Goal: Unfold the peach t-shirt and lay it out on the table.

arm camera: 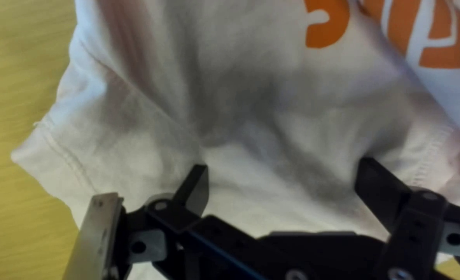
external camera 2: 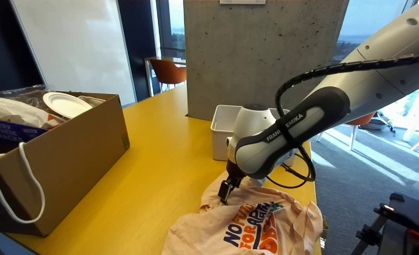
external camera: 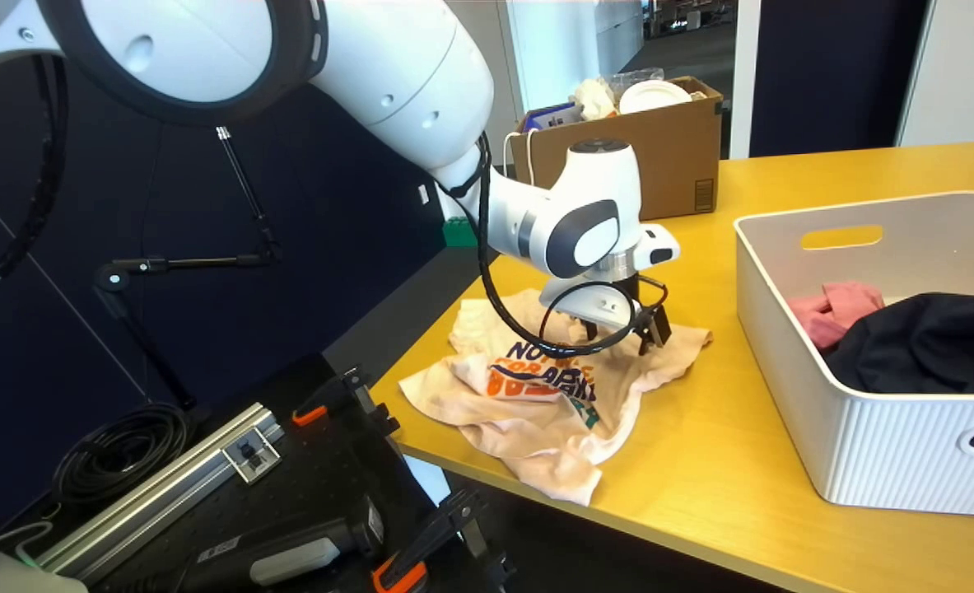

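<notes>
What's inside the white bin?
The white bin holds a crumpled pink cloth and a black cloth. They cover what's beneath, so I can't tell if anything else is there.

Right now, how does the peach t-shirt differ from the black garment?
The peach t-shirt lies partly spread on the table; the black garment is bunched in the white bin. The t-shirt shows printed lettering; the black garment shows none. Both are wrinkled cloth.
</notes>
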### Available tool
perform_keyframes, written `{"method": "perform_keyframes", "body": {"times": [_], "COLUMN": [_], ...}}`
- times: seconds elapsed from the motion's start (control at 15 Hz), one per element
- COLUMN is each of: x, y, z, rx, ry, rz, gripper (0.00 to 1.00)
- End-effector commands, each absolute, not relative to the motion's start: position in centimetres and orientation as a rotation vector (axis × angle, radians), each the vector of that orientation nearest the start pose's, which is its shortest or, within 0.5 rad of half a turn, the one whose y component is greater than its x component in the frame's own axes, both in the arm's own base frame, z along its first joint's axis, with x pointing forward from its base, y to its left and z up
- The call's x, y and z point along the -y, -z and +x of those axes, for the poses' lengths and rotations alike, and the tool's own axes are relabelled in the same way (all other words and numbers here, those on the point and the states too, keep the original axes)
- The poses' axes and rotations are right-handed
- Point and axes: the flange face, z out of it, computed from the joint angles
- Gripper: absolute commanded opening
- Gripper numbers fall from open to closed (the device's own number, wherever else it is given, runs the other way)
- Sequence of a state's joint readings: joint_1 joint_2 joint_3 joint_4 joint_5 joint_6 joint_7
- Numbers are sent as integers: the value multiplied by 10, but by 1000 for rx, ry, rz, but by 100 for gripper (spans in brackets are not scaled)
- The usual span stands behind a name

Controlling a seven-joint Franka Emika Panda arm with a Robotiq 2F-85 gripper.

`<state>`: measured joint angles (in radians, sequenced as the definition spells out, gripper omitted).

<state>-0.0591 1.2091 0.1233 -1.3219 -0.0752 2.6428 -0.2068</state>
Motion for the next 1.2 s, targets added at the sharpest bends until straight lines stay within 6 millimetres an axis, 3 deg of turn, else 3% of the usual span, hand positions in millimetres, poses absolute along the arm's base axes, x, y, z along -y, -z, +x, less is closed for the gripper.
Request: {"method": "perform_keyframes", "body": {"times": [0.0,0.67,0.87,1.13], "x": [-9,68,66,44], "y": [-4,-7,-11,-23], "z": [724,748,760,776], "rx": [359,273,300,347], "ry": [157,119,132,123], "rz": [-3044,-3071,-3073,-3072], "gripper": [100,100,100,100]}}
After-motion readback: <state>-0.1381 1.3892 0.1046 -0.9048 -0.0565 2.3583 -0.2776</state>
